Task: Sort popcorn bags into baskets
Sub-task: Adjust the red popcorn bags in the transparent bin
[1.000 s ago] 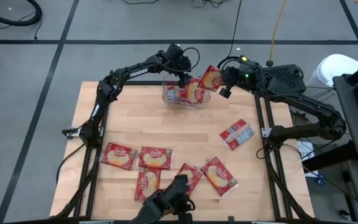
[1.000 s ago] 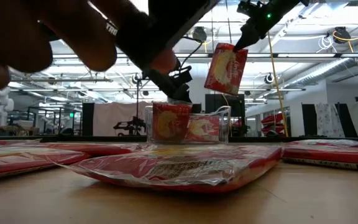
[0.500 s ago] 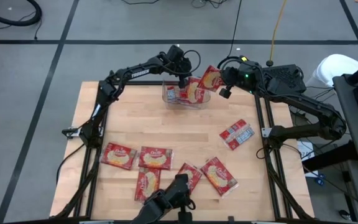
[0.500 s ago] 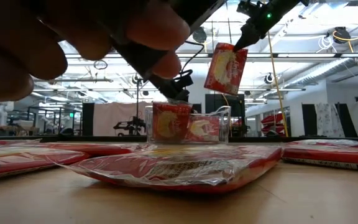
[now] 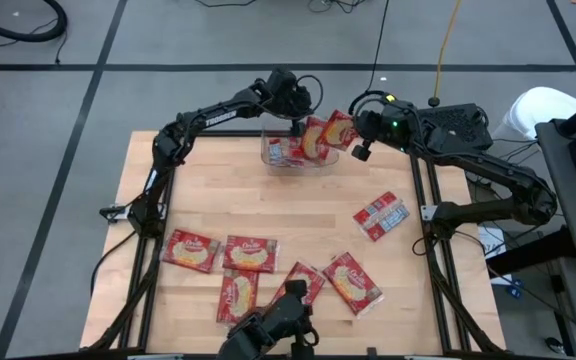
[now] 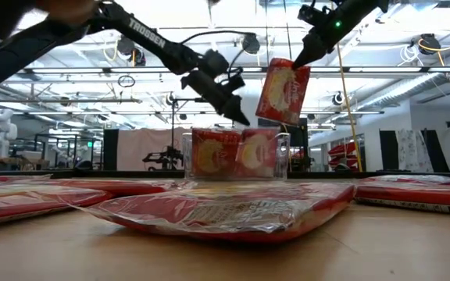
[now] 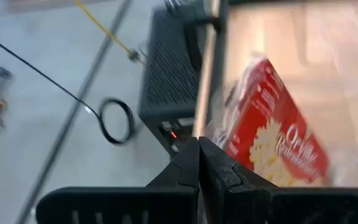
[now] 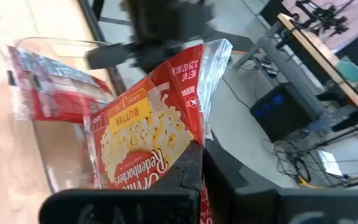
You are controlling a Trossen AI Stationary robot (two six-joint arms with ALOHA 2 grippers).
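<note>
The clear basket (image 5: 298, 155) stands at the table's far edge and holds red popcorn bags (image 6: 216, 154) standing on edge. My left gripper (image 6: 241, 119) hovers just above the basket's rim with its fingers shut on the edge of a red popcorn bag. My right gripper (image 6: 298, 57) is shut on another red popcorn bag (image 6: 283, 92), which hangs above the basket's right end. Several more bags lie flat on the table's near half (image 5: 250, 254). One bag lies white side up at the right (image 5: 381, 216). My right gripper pinches the hanging bag between its two fingers at an upper corner (image 6: 294, 64), on the crimped edge (image 8: 194, 146). The fingers slant down from the table's right side. The bag hangs tilted below them, clear of the basket and the table.
Both arms meet over the basket at the far edge. Bags lie close in front of the low camera (image 6: 225, 209). Bare wood shows in the table's middle (image 5: 268, 205) and at its left (image 5: 148, 180). A dark mount sits at the near edge (image 5: 278, 325).
My left gripper has risen a little, up and away from the basket's opening. A bag in the basket now stands more upright than before. A hand-like dark shape that covered much of the low view has drawn away to the upper left.
</note>
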